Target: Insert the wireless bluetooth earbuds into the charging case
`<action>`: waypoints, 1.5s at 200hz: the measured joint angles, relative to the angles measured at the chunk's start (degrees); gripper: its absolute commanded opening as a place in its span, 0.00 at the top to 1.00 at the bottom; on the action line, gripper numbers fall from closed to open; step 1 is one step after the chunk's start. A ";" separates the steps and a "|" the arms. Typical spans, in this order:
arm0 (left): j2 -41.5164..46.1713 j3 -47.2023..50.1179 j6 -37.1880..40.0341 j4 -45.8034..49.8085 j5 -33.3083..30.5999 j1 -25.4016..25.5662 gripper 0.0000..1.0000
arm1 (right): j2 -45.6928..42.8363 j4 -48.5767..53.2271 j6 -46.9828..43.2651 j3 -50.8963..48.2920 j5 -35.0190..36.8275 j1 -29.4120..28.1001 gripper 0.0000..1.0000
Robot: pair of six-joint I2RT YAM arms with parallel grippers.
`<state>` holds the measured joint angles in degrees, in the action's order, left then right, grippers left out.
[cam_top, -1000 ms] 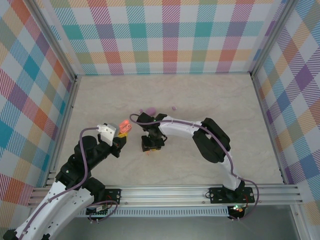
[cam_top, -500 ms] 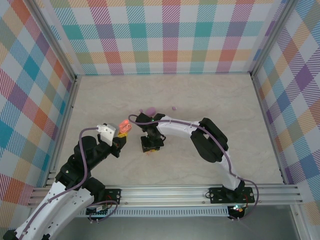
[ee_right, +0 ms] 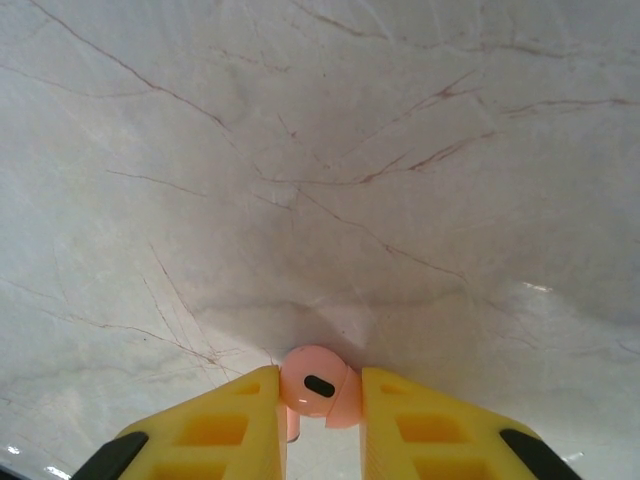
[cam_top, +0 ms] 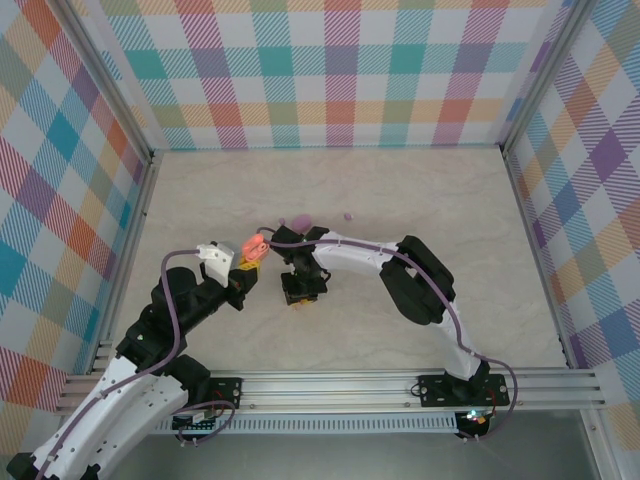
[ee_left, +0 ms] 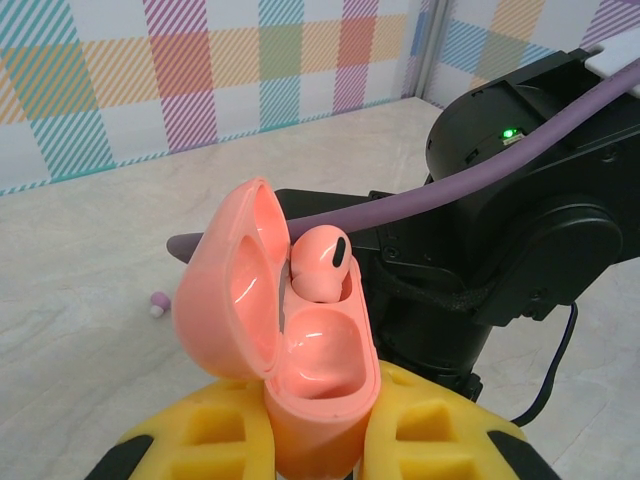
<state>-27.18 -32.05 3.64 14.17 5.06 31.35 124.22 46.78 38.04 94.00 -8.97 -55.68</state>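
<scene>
Earbuds are the matter, and we count two salmon ones. The loose earbud (ee_right: 315, 385) lies on the table (ee_right: 400, 150), near the charging case (ee_left: 320, 370), on its right side and beneath its level. The seated earbud (ee_left: 320, 262) stands in the case's farther socket, stem down, next to the open lid (ee_left: 235, 270). The nearer socket (ee_left: 320, 335) of the case holds nothing.

Our left claw (ee_left: 320, 450) is clamped tight around the bottom of the charging case and holds it off the table, mouth up and lid swung to the left. Our right claw (ee_right: 320, 400) is down at the table with its yellow fingers (ee_right: 255, 400) set close on the loose earbud, one at each flank. They look to be touching it, so we read this as a pinch, though a light one.

We judge the step in hand to be the pick-up of the second salmon piece: half the case is filled, and the partner is in the grip. The next move calls for a straight lift that does not let so small and round a thing squirt out. Then comes a short carry leftward to the case, with the stem turned down over the nearer socket before release. A purple earbud (ee_left: 157, 305) lies on the table beyond the case, to its right. We take it to belong elsewhere, so it can wait.
</scene>
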 measured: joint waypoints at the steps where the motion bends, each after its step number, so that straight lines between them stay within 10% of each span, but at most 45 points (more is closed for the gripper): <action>1: 0.00 0.00 0.00 0.00 0.00 0.00 1.00 | 0.00 0.00 -0.02 0.00 0.00 0.00 0.79; 105: -1.46 0.79 2.08 -4.17 9.42 0.00 1.00 | -8.28 0.46 -3.37 -5.95 6.62 7.28 0.81; 300: -33.57 -7.87 3.65 -20.41 25.40 4.37 1.00 | -44.52 1.86 -15.82 -13.66 21.86 16.35 0.81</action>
<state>-60.75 -39.92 7.29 -6.24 30.46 35.73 79.70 48.64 22.22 80.34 12.88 -39.33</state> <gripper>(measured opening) 0.161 0.195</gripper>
